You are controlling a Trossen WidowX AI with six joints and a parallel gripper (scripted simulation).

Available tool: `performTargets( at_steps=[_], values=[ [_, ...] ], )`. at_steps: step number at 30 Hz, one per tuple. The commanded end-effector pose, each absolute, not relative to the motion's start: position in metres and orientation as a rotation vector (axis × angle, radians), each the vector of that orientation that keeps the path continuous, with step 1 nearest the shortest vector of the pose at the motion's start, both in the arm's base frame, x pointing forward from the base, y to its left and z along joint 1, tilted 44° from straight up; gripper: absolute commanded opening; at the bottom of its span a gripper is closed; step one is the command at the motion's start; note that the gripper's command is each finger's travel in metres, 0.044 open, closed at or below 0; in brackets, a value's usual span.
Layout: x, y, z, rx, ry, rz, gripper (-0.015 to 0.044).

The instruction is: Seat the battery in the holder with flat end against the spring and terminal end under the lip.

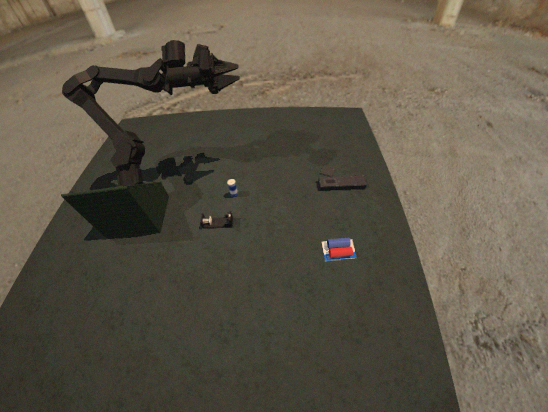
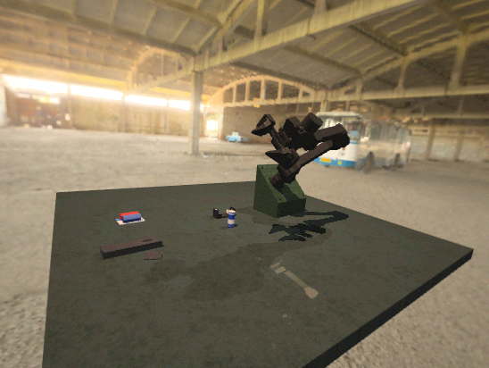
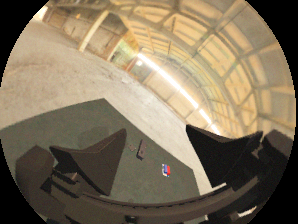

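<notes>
The battery [image 1: 232,188] [image 2: 231,219], blue with a white band, stands upright on the dark table. The holder [image 1: 218,224] [image 2: 216,213] is a small black tray with raised ends, lying close to the battery. Its bed looks empty in the top view, with a pale metal part at its left end; in the exterior view the battery partly hides it. My gripper [image 1: 238,72] [image 2: 261,143] [image 3: 156,130] is open with nothing between its fingers, high above the table and well away from battery and holder. Neither shows in the wrist view.
A dark remote-like case [image 1: 350,183] [image 2: 129,248] [image 3: 142,150] lies across the table, with a small flat piece [image 1: 327,173] [image 2: 153,255] beside it. A card with a red cylinder [image 1: 341,253] and a blue cylinder [image 1: 339,243] lies nearby. The green wedge base [image 1: 120,212] [image 2: 268,196] stands near the holder.
</notes>
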State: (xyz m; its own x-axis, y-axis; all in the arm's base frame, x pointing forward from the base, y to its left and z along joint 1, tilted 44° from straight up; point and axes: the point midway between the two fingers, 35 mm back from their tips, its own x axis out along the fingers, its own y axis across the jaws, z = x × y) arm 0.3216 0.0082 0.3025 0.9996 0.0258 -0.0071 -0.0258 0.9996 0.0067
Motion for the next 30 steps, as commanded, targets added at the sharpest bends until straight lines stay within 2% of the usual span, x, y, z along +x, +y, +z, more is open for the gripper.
performTargets(
  at_steps=[1, 8, 15, 20, 25, 30],
  values=[
    [0.323, 0.008, 0.3, -0.003, 0.02, 0.028, 0.0374],
    [0.363, 0.003, 0.204, -0.299, 0.468, 0.199, 0.019],
    [0.365, -0.001, 0.112, -0.442, 0.83, 0.574, 0.0006],
    [0.352, -0.002, 0.066, -0.402, 0.953, 0.893, 0.0],
    [0.338, -0.003, 0.036, -0.261, 0.95, 1.171, 0.0],
    [0.337, -0.003, 0.033, -0.236, 0.941, 1.203, 0.0]
  ],
)
